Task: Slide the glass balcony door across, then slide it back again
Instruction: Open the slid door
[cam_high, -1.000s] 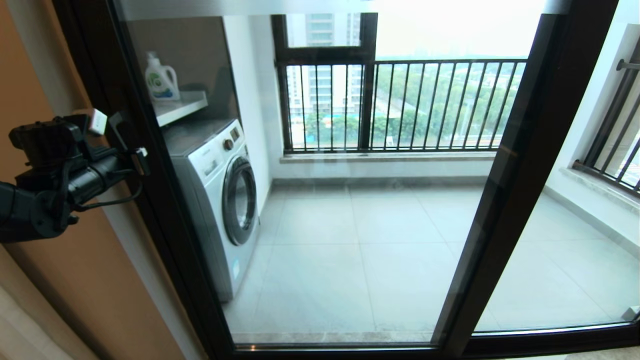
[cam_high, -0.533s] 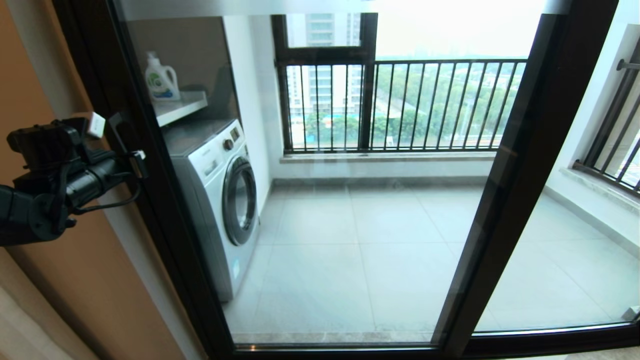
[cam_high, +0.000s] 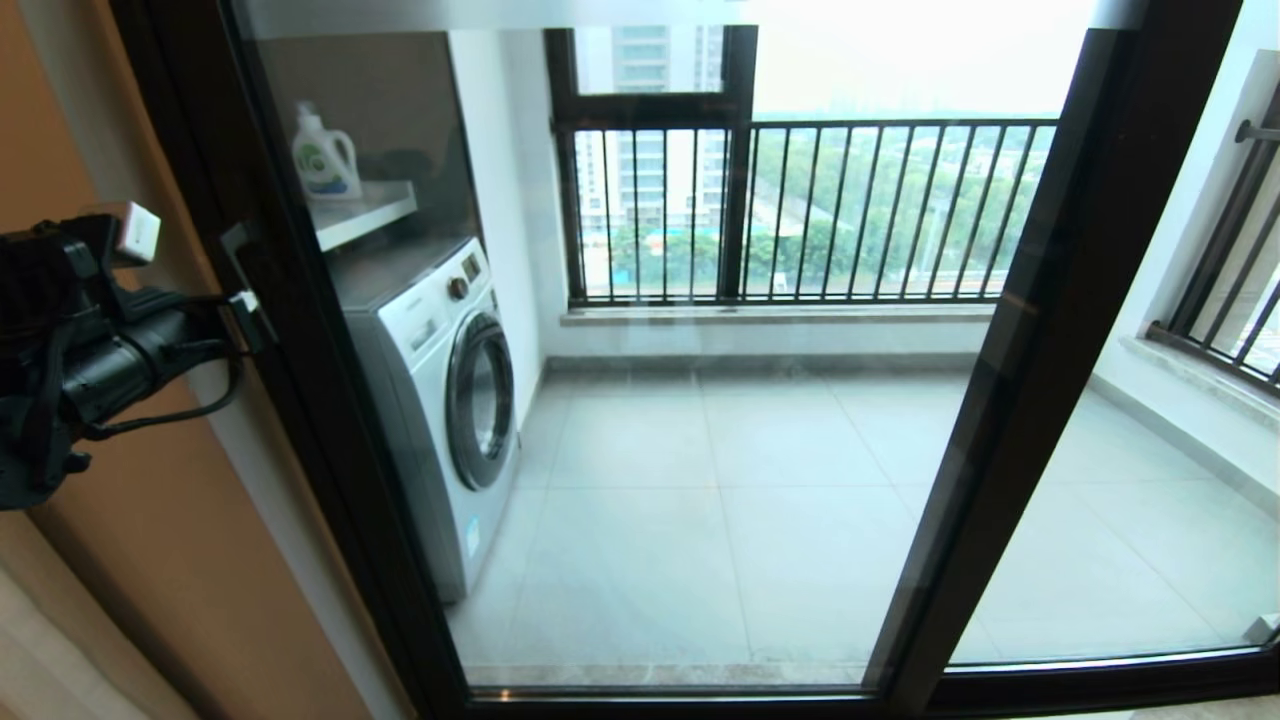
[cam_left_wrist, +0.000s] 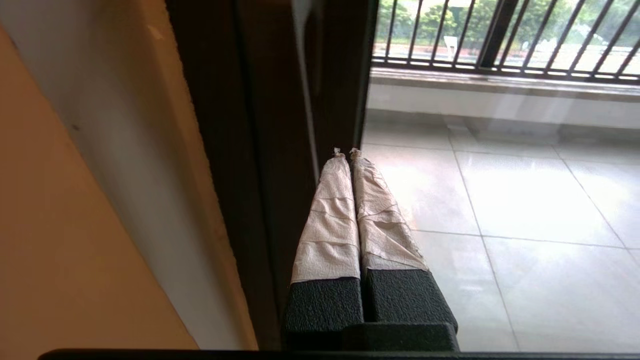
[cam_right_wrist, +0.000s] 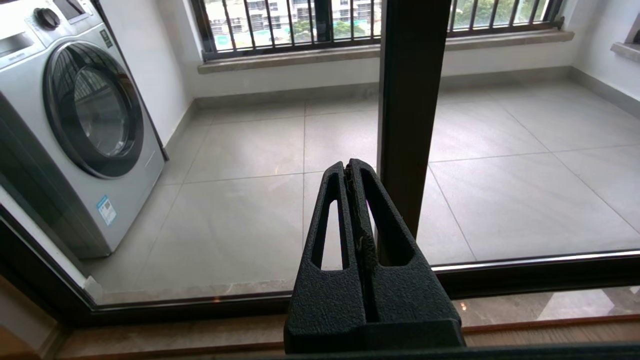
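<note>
The glass balcony door (cam_high: 700, 450) fills the head view, its dark left stile (cam_high: 300, 400) standing against the wall jamb. A narrow vertical handle (cam_high: 232, 245) runs along that stile and shows as a pale strip (cam_left_wrist: 302, 75) in the left wrist view. My left gripper (cam_high: 250, 318) hangs in front of the stile at handle height. Its tape-wrapped fingers (cam_left_wrist: 330, 210) are shut on nothing, with the tips (cam_left_wrist: 345, 151) near the stile's edge. My right gripper (cam_right_wrist: 350, 164) is shut and empty, low in front of the door's other stile (cam_right_wrist: 410, 100). It is out of the head view.
Behind the glass stand a washing machine (cam_high: 440, 400), a shelf (cam_high: 365, 215) with a detergent bottle (cam_high: 322, 155), and the black-barred railing window (cam_high: 800, 210). An orange-beige wall (cam_high: 150, 560) is at the left. A second glass panel (cam_high: 1150, 500) lies to the right. The floor track (cam_right_wrist: 500, 280) runs below.
My left arm has drawn back to the left, and its fingertips are still in front of the stile's face. The door has barely shifted.
</note>
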